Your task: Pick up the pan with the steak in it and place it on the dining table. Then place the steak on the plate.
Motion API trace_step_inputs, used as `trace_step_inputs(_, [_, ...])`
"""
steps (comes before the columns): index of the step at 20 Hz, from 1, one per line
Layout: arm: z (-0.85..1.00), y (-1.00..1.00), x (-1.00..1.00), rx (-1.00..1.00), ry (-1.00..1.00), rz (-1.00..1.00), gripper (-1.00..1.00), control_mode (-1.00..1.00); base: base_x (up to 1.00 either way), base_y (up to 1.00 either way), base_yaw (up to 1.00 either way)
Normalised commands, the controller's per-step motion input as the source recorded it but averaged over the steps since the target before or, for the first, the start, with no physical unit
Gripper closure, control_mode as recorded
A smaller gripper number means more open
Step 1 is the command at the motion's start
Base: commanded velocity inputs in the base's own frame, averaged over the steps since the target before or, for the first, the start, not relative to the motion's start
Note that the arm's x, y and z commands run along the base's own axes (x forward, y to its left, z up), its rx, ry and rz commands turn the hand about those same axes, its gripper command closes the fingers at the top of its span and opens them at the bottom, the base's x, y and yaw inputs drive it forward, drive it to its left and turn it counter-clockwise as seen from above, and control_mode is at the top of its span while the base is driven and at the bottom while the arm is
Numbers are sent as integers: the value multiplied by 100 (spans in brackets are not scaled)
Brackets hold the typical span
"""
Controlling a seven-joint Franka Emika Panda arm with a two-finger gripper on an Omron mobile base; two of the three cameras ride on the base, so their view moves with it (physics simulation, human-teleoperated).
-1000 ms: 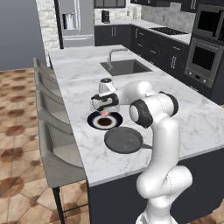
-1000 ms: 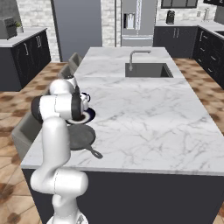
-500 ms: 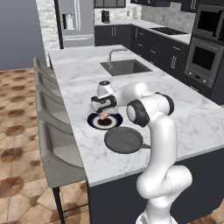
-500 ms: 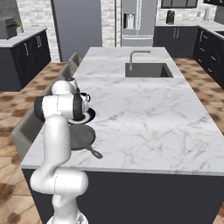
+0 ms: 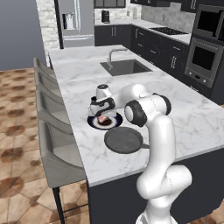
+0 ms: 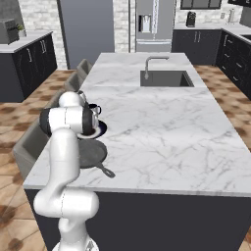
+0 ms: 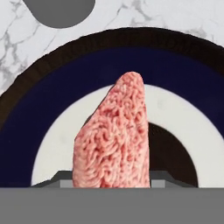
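Observation:
The steak (image 7: 116, 135), pink and marbled, hangs upright between my fingertips (image 7: 61, 177), just above the plate (image 7: 43, 83) with its black rim, white ring and dark centre. My gripper (image 5: 102, 116) is shut on the steak (image 5: 101, 119), pointing down over the plate (image 5: 114, 122) on the dining table (image 5: 78, 70). The dark pan (image 5: 124, 140) lies empty on the marble right beside the plate, nearer the table's front edge. From the right base view the pan (image 6: 92, 152) shows its handle (image 6: 106, 170) pointing toward the front, and my arm covers most of the plate (image 6: 100, 130).
A small dark mug (image 6: 94, 109) stands just behind the plate. The inset sink (image 5: 124, 67) and faucet (image 5: 111, 56) lie farther along the table. Grey stools (image 5: 54, 148) line the left side. A grey rounded shape (image 7: 59, 8) sits beyond the plate's rim.
My hand has sunk a little toward the plate with the steak still held. The pan and plate have stayed put.

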Motion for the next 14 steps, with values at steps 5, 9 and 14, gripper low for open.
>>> trace_step_inputs(5, [-2, 0, 0, 0, 0, 0, -100, -100, 0, 0, 0])
trace_step_inputs(9, [1, 0, 0, 0, 0, 0, -100, -100, 0, 0, 0])
trace_step_inputs(14, [27, 0, 0, 3, 0, -3, -100, -100, 0, 0, 0])
